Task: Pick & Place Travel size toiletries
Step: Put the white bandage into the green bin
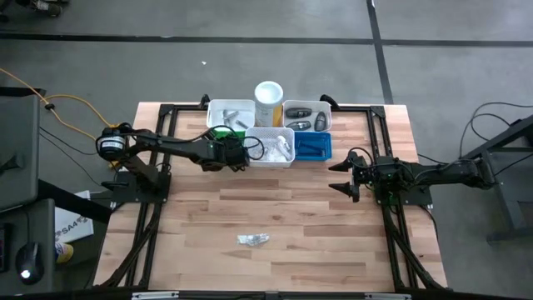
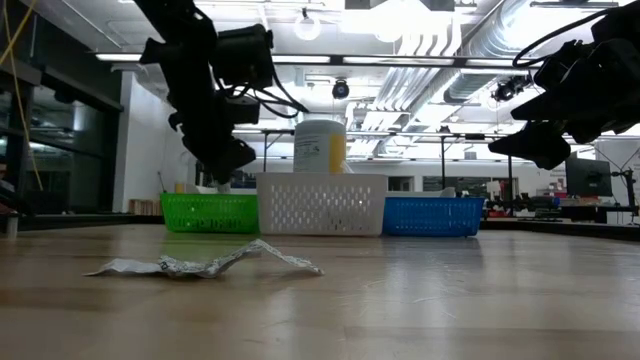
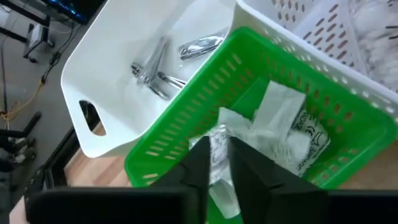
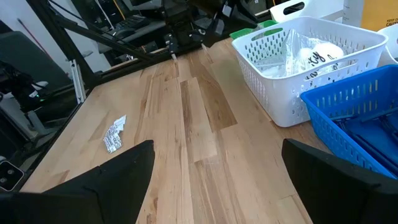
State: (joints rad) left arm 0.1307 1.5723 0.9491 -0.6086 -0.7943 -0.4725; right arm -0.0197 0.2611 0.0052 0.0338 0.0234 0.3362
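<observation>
My left gripper (image 3: 217, 148) hangs over the green bin (image 3: 186, 118), shut on a clear crinkly packet (image 3: 219, 163). More clear and white packets with black print (image 3: 292, 134) lie on the bin's floor. My right gripper (image 4: 214, 163) is open and holds nothing; it hovers above the table's right part (image 1: 346, 175). A crumpled silvery sachet (image 1: 254, 240) lies flat on the wood near the table's near edge, also visible in the low view (image 2: 210, 265) and the right wrist view (image 4: 115, 134). Shiny metal fittings (image 3: 155, 68) lie in the white bin. My left gripper pinches the clear packet between its two fingers (image 3: 199, 163), coming from above and pointing down into the green bin. The packet's far end (image 3: 219, 127) sticks out past the fingertips toward the packets below; whether it touches them, I cannot tell.
A cluster of bins stands at the table's far middle: a white bin (image 1: 231, 111), the green bin (image 1: 221, 133), a perforated white basket (image 1: 273, 147), a blue bin (image 1: 312, 146) and a white bin with dark grey ovals (image 1: 306, 115). A white-and-yellow cylinder (image 1: 268, 100) stands behind them. Bare wood lies around the sachet.
</observation>
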